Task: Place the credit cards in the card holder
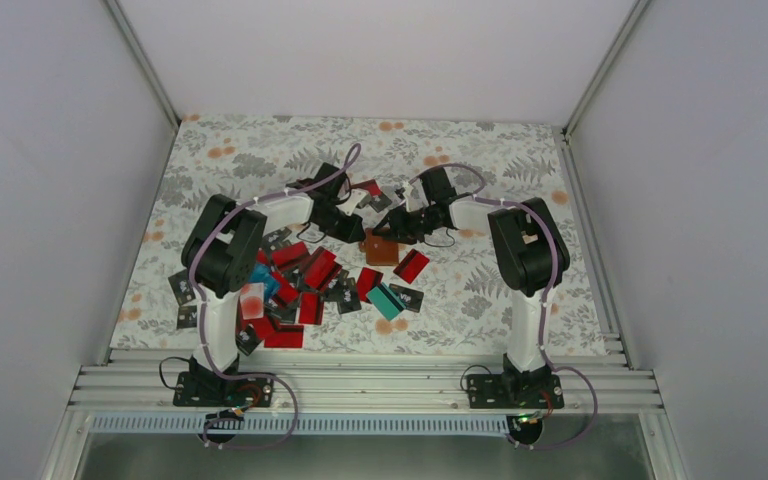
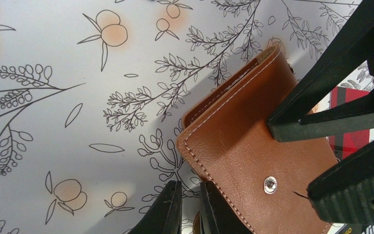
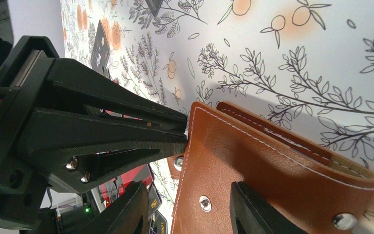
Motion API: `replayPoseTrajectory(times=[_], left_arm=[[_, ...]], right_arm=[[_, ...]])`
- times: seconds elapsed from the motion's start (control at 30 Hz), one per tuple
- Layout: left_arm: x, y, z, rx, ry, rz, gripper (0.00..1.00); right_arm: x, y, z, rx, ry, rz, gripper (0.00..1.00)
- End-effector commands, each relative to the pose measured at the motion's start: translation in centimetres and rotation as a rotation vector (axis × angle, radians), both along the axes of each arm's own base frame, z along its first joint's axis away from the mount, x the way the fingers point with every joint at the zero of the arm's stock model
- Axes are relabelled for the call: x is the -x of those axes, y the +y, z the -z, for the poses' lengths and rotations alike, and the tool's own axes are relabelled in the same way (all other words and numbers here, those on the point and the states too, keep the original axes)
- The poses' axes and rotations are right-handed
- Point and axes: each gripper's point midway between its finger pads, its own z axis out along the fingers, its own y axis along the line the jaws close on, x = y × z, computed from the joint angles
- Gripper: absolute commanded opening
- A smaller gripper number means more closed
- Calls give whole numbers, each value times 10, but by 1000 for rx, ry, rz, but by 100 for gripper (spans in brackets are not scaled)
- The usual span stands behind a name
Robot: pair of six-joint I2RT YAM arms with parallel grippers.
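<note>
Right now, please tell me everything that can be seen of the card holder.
The card holder is a brown, leather-like wallet with pale stitching, metal snap studs and a darker strap along one edge. It lies folded on the floral tablecloth. The left tool pinches one edge; the right tool stands open over its cover.

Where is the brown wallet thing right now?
In the top view, the card holder is mid-table, just beyond the credit cards, where the left pincer and right pincer meet.
</note>
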Motion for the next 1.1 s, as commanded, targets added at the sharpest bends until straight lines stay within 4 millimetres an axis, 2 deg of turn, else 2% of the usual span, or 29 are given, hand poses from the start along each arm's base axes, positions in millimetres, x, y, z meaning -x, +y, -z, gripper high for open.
replayPoseTrajectory(times=[0.0,0.47,0.7,0.83,1.07], left_arm=[[5,-6,-9,65,-1,26,13],[14,-7,-15,96,11,42,15],[27,-3,-13,115,24,32,10],[33,1,-12,114,27,9,3],[47,5,-10,141,48,-59,2]], right_arm=[[7,-19,31,133,38,40,45],[7,-18,30,133,38,40,45],[6,-18,30,138,35,39,45],[7,-19,34,148,35,27,45],[5,-13,36,179,-26,-28,46]])
